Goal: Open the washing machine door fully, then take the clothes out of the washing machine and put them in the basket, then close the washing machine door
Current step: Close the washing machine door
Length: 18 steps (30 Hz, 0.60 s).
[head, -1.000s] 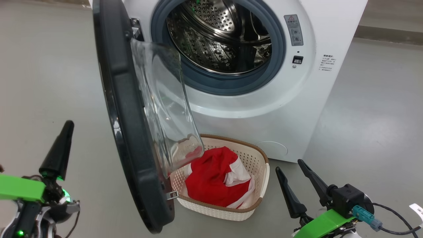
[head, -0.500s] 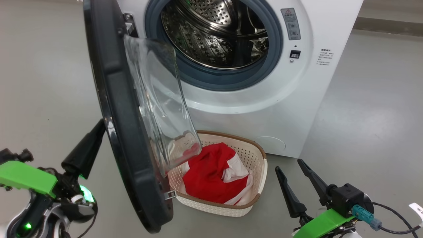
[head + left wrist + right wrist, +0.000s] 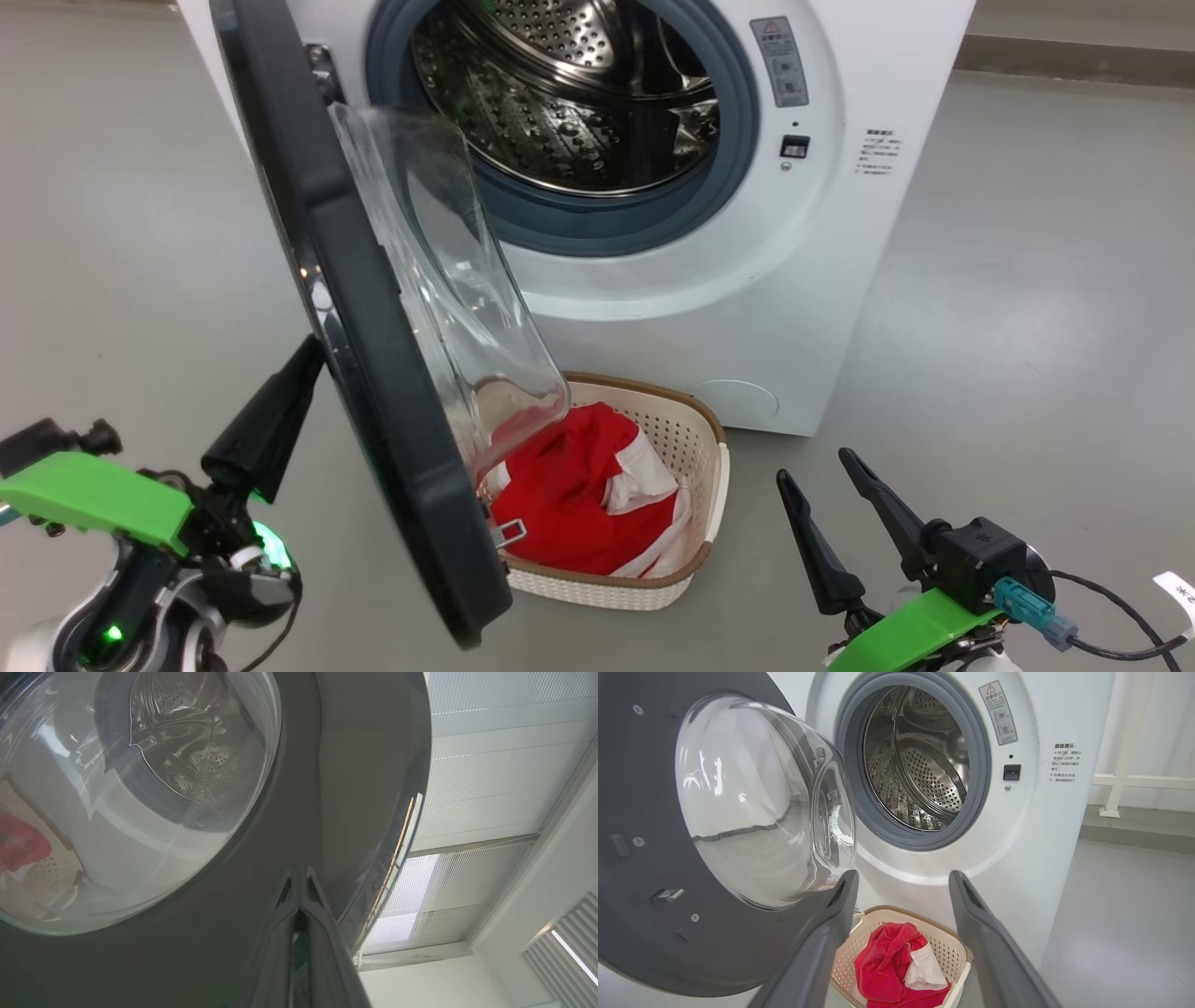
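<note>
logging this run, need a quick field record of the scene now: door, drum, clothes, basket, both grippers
door: washing machine door open, swung out to the left of the opening
drum: perforated steel drum, seen through the open front
clothes: red and white clothes lying in the basket
basket: basket on the floor in front of the washing machine
left: left gripper shut, tip at the door's outer face
right: right gripper open, holding nothing, apart from the door

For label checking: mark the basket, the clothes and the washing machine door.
basket [image 3: 677, 439], head view, perforated back wall.
clothes [image 3: 560, 504], head view, red fabric's middle.
washing machine door [image 3: 383, 373], head view, black rim.
</note>
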Tool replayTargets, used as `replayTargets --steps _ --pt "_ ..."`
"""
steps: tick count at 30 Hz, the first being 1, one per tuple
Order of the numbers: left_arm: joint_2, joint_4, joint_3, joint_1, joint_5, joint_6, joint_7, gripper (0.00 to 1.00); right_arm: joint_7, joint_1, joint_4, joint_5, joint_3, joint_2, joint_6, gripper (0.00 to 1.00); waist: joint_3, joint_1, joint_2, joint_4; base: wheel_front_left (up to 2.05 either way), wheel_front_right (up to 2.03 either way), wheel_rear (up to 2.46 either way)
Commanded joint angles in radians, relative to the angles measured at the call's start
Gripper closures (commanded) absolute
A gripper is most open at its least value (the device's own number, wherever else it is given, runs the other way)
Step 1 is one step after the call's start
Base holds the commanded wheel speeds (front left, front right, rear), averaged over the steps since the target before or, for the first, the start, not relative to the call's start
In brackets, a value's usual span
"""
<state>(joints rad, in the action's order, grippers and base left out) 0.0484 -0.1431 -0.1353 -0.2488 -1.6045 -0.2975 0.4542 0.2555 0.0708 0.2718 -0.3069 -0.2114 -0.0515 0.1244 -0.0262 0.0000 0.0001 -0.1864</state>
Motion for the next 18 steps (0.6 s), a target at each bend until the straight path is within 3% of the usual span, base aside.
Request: replayTargets --steps 1,18 --pt "0.007 -0.024 -0.009 -0.050 -0.015 0.016 0.000 1.00 0.006 0.051 -0.024 0.001 -0.029 0.001 0.006 0.00 -0.002 0.0000 -0.0001 0.017 0.00 0.00 0.00" --pt "0.002 0.055 0.043 -0.153 -0.041 0.050 -0.129 1.00 0.006 0.069 -0.041 -0.010 -0.016 0.001 0.006 0.00 -0.039 0.0000 -0.0001 0.169 0.00 0.00 0.00"
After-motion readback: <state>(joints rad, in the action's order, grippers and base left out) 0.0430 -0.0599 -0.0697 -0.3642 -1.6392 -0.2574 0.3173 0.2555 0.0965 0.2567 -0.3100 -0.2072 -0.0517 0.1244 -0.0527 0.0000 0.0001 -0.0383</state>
